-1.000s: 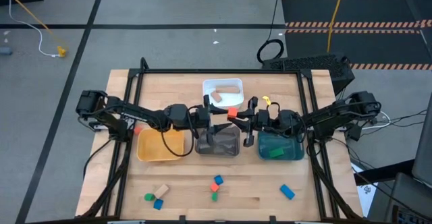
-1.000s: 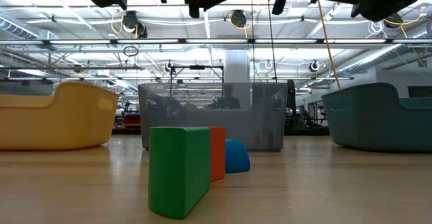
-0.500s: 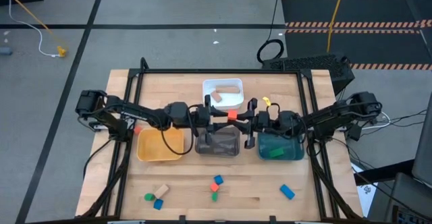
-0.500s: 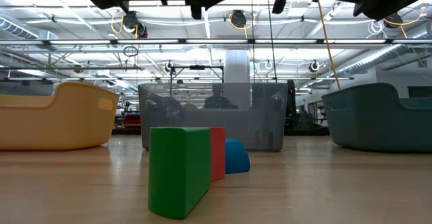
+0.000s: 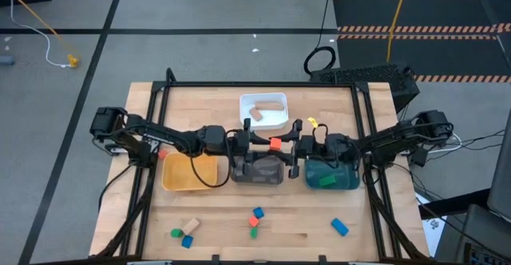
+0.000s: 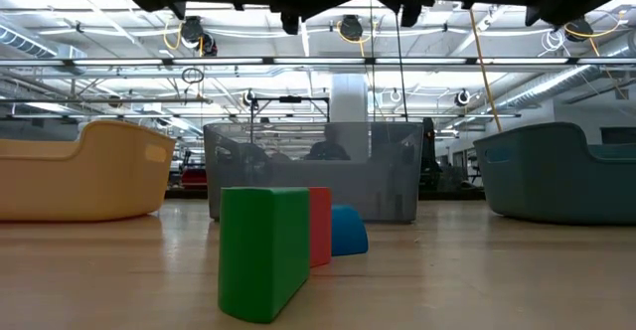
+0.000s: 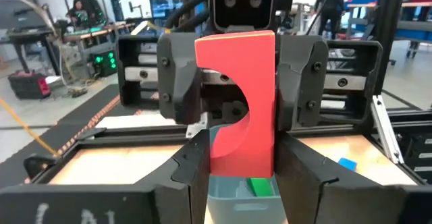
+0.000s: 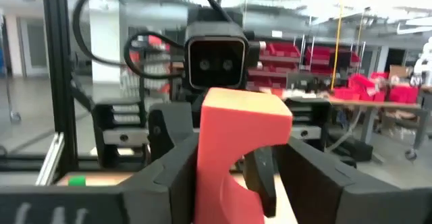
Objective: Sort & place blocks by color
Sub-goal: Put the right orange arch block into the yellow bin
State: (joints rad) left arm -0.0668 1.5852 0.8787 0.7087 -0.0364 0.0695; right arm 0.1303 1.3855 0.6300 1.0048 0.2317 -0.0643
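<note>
A red-orange block with a curved notch cut from one side (image 5: 274, 144) is held in mid-air above the translucent grey tray (image 5: 259, 172), between the left gripper (image 5: 257, 144) and the right gripper (image 5: 289, 144), which face each other nose to nose. In the left wrist view the block (image 7: 241, 102) is flanked by the fingers of both arms, and in the right wrist view it (image 8: 237, 153) sits between that arm's own dark fingers, so a hand-over is judged to be in progress; which gripper is truly clenched on the block and which is merely closing round it cannot be told. For the step to go well, the receiving grip should be made firm on the flat faces before the other is released, and the arms should be drawn apart along a straight line so the block is not twisted loose. The block is matte, with sharp edges and a pale top edge. Other small blocks lie near the table's front edge, among them a green cuboid (image 6: 261, 251) that stands upright.
</note>
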